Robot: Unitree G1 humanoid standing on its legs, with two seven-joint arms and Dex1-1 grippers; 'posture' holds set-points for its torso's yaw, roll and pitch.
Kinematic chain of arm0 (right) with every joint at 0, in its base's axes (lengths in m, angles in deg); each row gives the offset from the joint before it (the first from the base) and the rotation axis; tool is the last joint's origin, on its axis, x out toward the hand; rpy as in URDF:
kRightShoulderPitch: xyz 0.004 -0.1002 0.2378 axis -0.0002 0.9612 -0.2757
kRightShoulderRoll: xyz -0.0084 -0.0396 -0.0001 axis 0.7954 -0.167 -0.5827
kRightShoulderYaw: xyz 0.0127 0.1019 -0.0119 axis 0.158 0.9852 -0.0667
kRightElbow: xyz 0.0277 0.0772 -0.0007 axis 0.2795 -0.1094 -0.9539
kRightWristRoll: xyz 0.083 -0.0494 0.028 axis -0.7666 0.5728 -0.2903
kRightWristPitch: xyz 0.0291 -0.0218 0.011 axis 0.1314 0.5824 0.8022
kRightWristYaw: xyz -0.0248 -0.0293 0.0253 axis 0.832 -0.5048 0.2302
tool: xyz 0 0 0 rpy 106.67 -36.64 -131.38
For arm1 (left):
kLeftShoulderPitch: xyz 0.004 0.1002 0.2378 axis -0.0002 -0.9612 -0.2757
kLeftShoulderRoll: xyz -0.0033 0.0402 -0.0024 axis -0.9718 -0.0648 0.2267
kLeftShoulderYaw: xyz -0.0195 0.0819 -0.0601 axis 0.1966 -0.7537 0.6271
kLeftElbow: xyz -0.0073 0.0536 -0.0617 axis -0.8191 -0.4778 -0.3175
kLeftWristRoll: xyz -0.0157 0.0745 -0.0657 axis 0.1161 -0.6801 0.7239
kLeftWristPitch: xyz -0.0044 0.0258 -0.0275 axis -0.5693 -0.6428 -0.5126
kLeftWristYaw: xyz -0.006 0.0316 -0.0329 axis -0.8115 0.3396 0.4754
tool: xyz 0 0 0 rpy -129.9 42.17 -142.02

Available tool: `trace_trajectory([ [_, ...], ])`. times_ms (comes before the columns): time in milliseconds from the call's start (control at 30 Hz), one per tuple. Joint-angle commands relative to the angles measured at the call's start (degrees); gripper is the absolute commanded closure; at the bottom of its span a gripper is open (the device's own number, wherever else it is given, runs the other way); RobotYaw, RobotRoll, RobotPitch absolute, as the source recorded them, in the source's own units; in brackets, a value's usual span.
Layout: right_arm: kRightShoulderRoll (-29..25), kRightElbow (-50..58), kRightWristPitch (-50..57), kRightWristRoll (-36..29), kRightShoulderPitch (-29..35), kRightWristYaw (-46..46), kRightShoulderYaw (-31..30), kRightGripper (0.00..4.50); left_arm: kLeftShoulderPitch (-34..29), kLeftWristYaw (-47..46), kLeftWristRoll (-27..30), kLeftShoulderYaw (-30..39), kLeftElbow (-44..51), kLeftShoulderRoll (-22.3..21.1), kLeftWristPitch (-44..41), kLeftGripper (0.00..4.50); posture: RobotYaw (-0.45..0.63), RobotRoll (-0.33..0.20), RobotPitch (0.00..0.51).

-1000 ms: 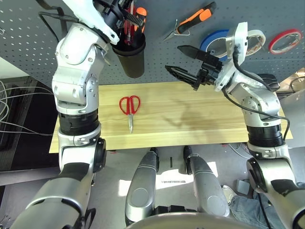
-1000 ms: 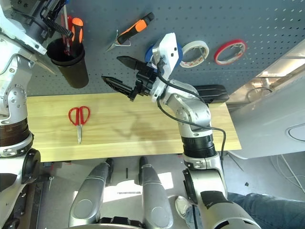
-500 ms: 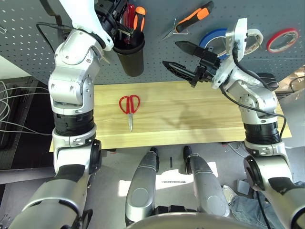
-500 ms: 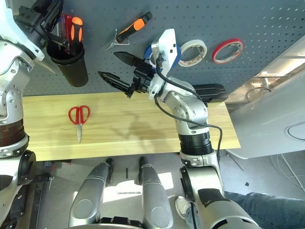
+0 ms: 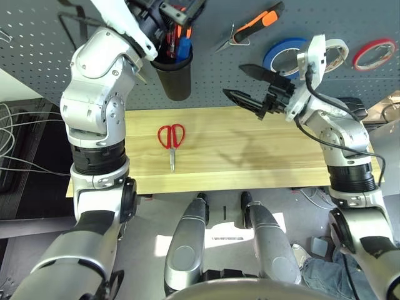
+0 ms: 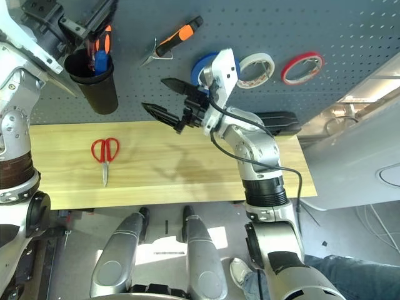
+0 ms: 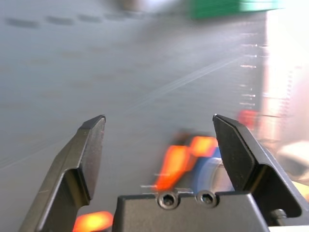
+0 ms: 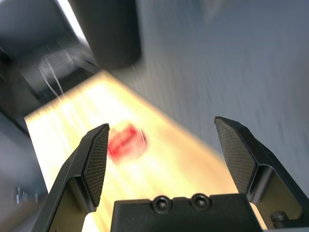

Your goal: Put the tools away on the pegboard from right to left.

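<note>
- Our landmark is the black cup (image 5: 171, 75) on the pegboard (image 5: 212, 72): the blue-handled screwdriver (image 5: 183, 48) stands inside it beside an orange-handled tool, and our left gripper (image 5: 178, 7) hovers just above its rim, fingers spread apart and empty.
- The red-handled scissors (image 5: 170, 140) lie flat on the wooden table (image 5: 250, 156) below the cup, blades pointing toward us; we judge them the last tool left.
- Our right gripper (image 5: 247, 82) hangs right of the cup, above the table, fingers wide and empty.
- The needle-nose pliers (image 5: 250, 26) and blue tape roll (image 5: 281, 52) hang right of the cup.
- We should lift the left arm clear without knocking the cup.
- For the scissors, we advise closing across the handle loops from above.
</note>
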Motion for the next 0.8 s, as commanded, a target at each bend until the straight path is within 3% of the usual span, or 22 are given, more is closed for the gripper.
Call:
trace_trajectory([
  [33,-1.6,-1.5,0.5,2.8,3.0,0.6,-1.5,0.00,-4.7,1.6,2.9,-5.3,2.2,-0.8,-8.7,0.03,0.15,0.000,0.330],
  [300,-2.6,-3.5,1.3,6.2,5.7,2.8,-1.7,0.00,-13.9,6.2,-2.0,-16.8,0.1,-4.4,-9.1,0.03,0.14,0.000,0.330],
  [467,-1.6,-3.7,3.9,6.7,4.8,5.0,-1.6,0.00,-19.8,6.6,-9.7,-23.3,-8.3,-6.7,-6.4,0.03,0.14,0.000,0.332],
  [633,-0.7,-3.5,6.3,7.1,3.8,6.0,-1.8,0.00,-23.7,2.2,-15.6,-22.0,-19.8,-5.4,-4.6,0.03,0.14,0.000,0.332],
  [800,0.5,-3.5,7.2,7.2,3.2,6.5,-1.9,0.00,-25.3,-6.0,-20.0,-15.7,-28.4,-3.3,-2.9,0.03,0.14,0.000,0.335],
])
